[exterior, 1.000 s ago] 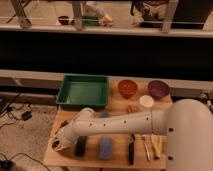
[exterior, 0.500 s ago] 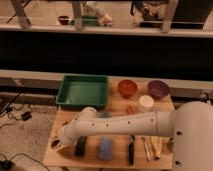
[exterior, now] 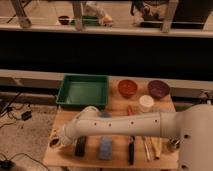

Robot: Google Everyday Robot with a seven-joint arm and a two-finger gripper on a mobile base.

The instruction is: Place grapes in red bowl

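Note:
The red bowl [exterior: 127, 88] stands at the back of the wooden table, right of the green tray. My white arm reaches from the right across the table to its front left corner. The gripper [exterior: 58, 139] is at the end of it, low over the table's left edge. A small dark maroon patch [exterior: 53, 143] right beside the gripper looks like the grapes, mostly hidden by the wrist. I cannot tell whether they are held or lying on the table.
A green tray [exterior: 84, 91] sits at the back left. A purple bowl [exterior: 158, 88] and a white round cup [exterior: 146, 102] stand right of the red bowl. A black block [exterior: 80, 146], a blue sponge [exterior: 105, 148], a dark utensil [exterior: 131, 149] and wooden utensils [exterior: 150, 148] lie along the front.
The gripper end of the arm has risen a little. The bowls and other objects have not moved.

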